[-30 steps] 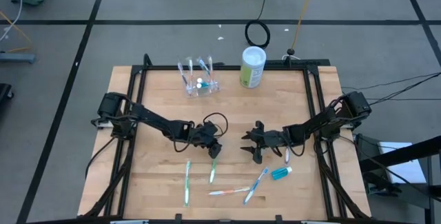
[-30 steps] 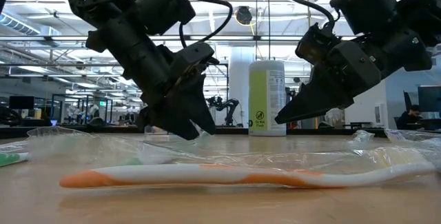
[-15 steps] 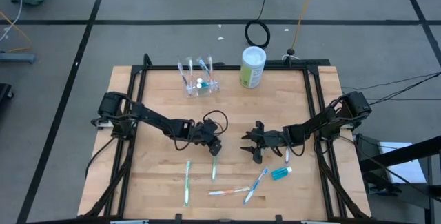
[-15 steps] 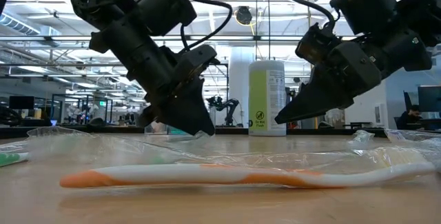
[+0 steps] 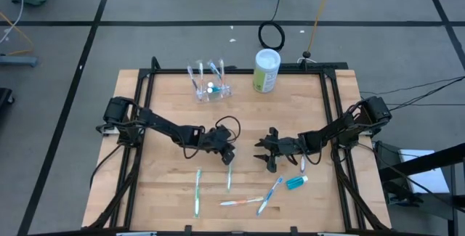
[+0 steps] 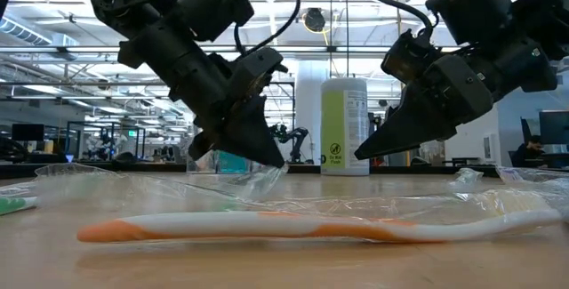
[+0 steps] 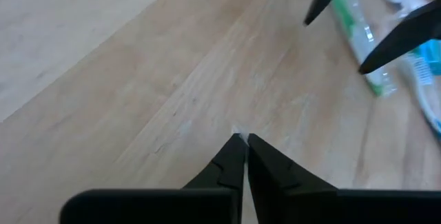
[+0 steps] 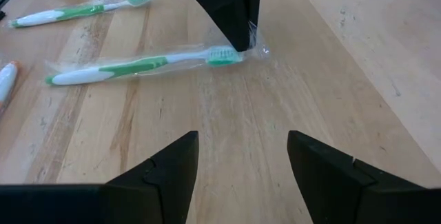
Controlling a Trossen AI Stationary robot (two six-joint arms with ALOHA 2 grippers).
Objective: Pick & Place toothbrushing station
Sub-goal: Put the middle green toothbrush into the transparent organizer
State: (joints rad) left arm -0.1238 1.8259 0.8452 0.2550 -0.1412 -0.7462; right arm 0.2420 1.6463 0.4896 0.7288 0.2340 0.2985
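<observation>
The left hand (image 5: 229,155) is pinched on the wrapper end of a green toothbrush (image 5: 229,178), ready for lifting toward the far clear holder (image 5: 211,89). The right hand (image 5: 263,155) is held spread, opposite it.

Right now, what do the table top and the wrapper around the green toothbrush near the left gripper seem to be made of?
The table top looks like wood in joined strips, light with a dull finish: grain lines run along it. The wrapper around the green toothbrush looks like thin clear plastic film: it is glossy, creased, and the brush shows through. The left gripper pinches its end, fingers shut.
</observation>
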